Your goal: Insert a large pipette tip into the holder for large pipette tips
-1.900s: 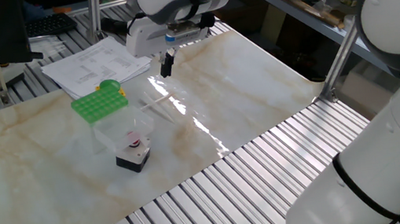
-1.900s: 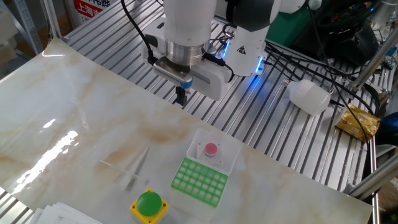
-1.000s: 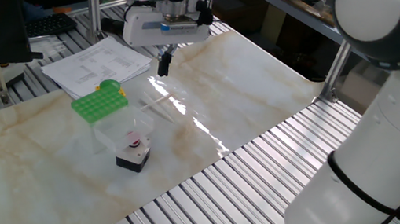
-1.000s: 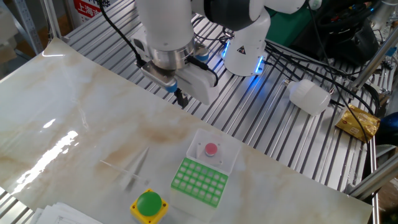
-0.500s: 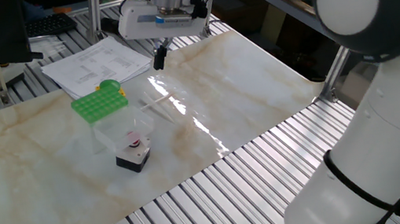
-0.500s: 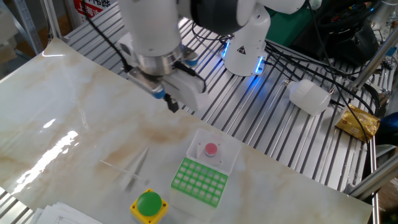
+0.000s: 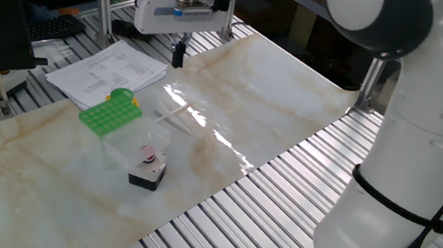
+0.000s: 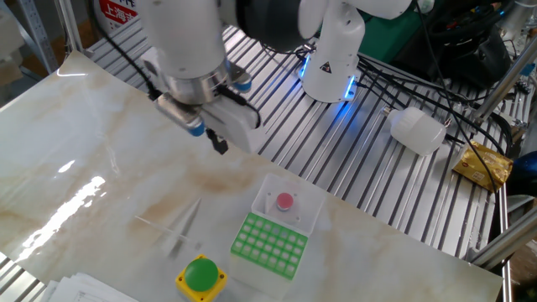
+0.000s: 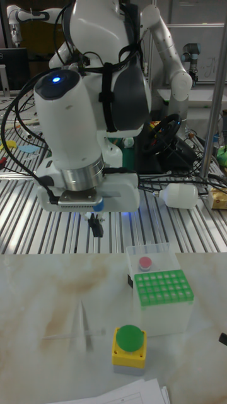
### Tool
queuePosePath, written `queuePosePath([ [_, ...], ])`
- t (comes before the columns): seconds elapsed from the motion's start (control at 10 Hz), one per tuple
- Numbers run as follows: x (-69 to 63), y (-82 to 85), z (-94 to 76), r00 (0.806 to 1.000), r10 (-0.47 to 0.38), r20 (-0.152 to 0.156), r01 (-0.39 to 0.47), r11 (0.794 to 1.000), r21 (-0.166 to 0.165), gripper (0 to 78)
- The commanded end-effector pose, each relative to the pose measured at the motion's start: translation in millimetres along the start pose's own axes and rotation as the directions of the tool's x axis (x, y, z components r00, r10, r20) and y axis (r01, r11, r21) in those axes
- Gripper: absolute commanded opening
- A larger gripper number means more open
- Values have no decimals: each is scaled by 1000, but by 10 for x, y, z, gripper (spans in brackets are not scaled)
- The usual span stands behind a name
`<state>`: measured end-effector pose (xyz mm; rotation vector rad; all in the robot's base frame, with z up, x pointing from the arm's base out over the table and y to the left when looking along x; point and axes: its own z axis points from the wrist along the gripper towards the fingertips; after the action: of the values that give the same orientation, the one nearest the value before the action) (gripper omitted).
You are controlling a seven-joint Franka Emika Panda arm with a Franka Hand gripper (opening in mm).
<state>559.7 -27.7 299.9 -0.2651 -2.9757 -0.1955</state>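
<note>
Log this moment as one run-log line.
gripper: empty, above table | large pipette tip: lying on table | green rack: no tip inserted

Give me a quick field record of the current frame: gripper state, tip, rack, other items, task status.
gripper: gripper above the marble sheet, jaws look closed, holding nothing
large pipette tip: large pipette tip lying flat on the marble sheet, not gripped
holder: green rack beside the tip, holes look empty
other items: black box with red button; green-and-yellow knob; papers; white bottle off the sheet
task status: tip not yet picked up, nothing inserted
</note>
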Motion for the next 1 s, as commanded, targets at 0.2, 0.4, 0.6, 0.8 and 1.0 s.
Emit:
queuePosePath([
  [0.2,-168,-81,-38,1000,13,2,-13,1000,-3,0],
  [0.4,-188,-97,-48,1000,5,-1,-5,1000,-2,0],
  [0.6,-187,-94,-59,1000,-24,-7,24,1000,-1,0],
  [0.8,-187,-94,-59,999,-17,-32,17,1000,3,0],
  [1.0,-187,-94,-59,998,8,-65,-8,1000,8,0],
])
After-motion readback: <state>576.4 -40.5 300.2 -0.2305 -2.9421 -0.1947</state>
